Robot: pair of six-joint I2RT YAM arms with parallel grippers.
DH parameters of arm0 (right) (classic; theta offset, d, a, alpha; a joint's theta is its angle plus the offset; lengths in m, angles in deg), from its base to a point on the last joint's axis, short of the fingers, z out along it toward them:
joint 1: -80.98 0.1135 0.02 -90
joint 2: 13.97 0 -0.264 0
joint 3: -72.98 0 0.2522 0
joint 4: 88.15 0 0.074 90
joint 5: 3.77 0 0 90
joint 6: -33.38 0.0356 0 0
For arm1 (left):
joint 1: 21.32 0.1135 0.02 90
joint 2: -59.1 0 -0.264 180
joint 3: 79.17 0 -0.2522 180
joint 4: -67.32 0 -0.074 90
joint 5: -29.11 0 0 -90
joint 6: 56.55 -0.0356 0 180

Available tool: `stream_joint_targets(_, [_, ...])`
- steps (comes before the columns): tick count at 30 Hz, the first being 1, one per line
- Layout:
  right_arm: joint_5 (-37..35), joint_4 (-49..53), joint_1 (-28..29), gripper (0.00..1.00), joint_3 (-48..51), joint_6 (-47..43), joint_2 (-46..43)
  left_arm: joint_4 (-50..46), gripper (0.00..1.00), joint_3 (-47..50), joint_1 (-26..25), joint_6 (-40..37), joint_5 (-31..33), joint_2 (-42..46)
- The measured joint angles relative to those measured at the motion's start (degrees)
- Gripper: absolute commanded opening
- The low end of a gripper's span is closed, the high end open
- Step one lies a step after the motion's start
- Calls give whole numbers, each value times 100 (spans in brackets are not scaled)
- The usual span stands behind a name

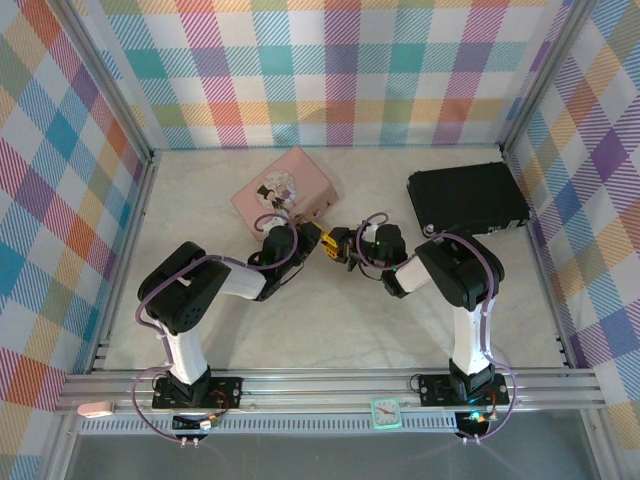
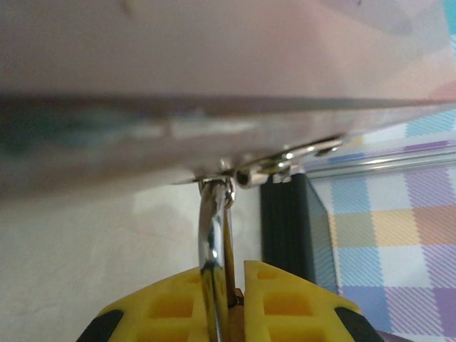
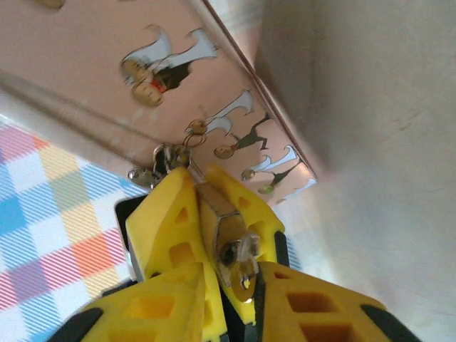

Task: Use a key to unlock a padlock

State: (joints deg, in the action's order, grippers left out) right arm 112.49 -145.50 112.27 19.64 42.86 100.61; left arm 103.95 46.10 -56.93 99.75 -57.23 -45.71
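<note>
Right wrist view: my left fingers [image 3: 178, 214] are clamped on the brass padlock [image 3: 214, 210]. Its key [image 3: 241, 260] sits at 6 o'clock between my right fingers [image 3: 274, 281], and I cannot tell whether those grip it. The padlock is hooked to the pink tin [image 3: 85, 71] at 12 o'clock. Pale bench [image 1: 330, 330], plaid walls [image 1: 330, 70].

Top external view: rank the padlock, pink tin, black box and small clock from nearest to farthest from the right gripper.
1. The padlock, right at the right gripper fingertips, mid-table.
2. The pink tin, just beyond, to the left.
3. The black box, at the far right, by the wall.
4. The small clock, on the near rail between the arm bases.
</note>
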Motion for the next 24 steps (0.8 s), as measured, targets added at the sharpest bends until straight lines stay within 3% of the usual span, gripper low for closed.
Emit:
stream_joint_targets(5, [105,118,0,44,291,-699,-151,-590,0,-120,-31,44,-13,83])
stream_joint_targets(8, [107,216,0,45,459,-1005,-348,-793,0,-186,-31,92,-13,107])
stream_joint_targets(17, [87,-216,0,33,610,-1213,-98,-916,0,-243,-31,188,-11,118])
stream_joint_targets(24, [13,-321,0,30,573,-1368,-39,-994,0,-247,-31,269,-17,166])
